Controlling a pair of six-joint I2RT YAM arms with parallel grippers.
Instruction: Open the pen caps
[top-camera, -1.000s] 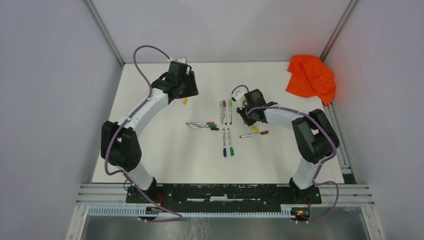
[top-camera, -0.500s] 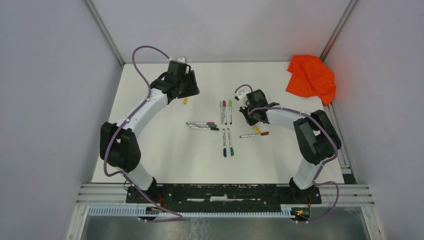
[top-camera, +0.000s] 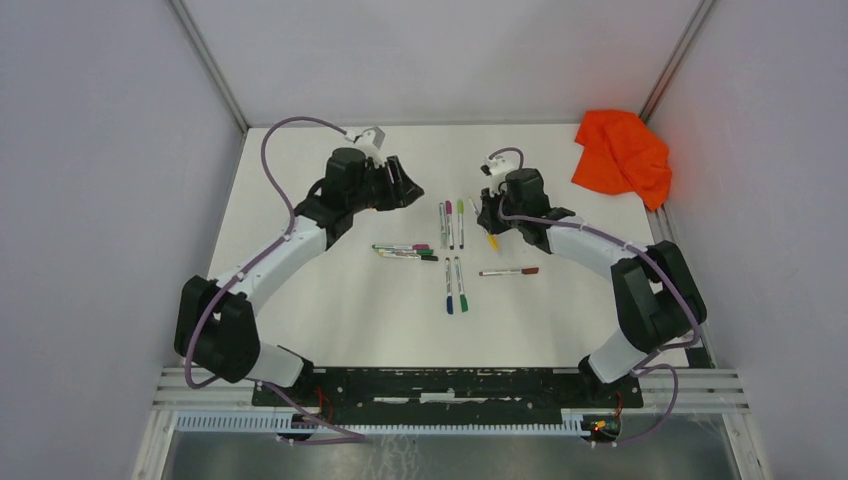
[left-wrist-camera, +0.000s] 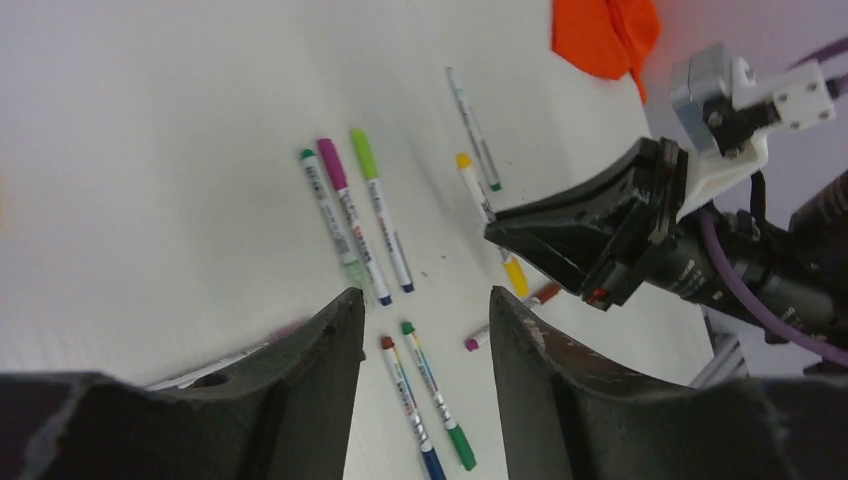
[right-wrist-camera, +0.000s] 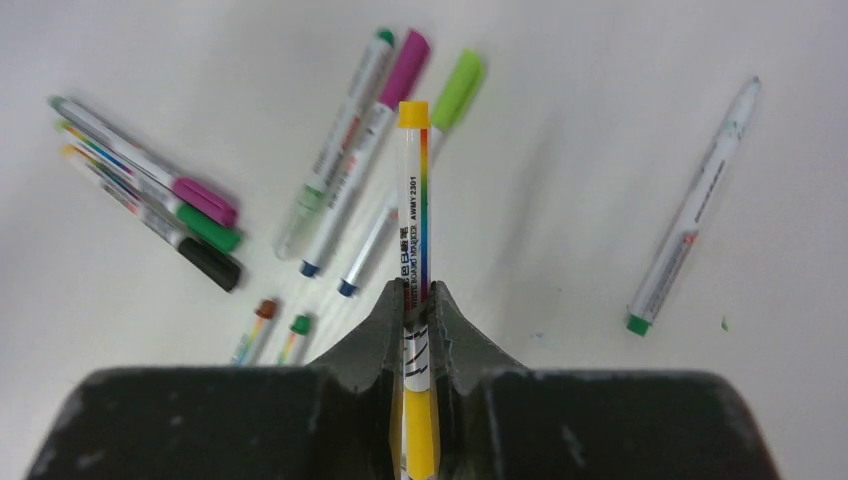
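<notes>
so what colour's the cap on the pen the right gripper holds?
Yellow cap, on the pen in the right gripper; clearest in the right wrist view.

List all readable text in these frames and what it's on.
"AWMY 2301": on the barrel of the yellow pen clamped in the right gripper.
Smaller print beside it: too small to read.
Print on the other pens: blurred, unreadable.
</notes>
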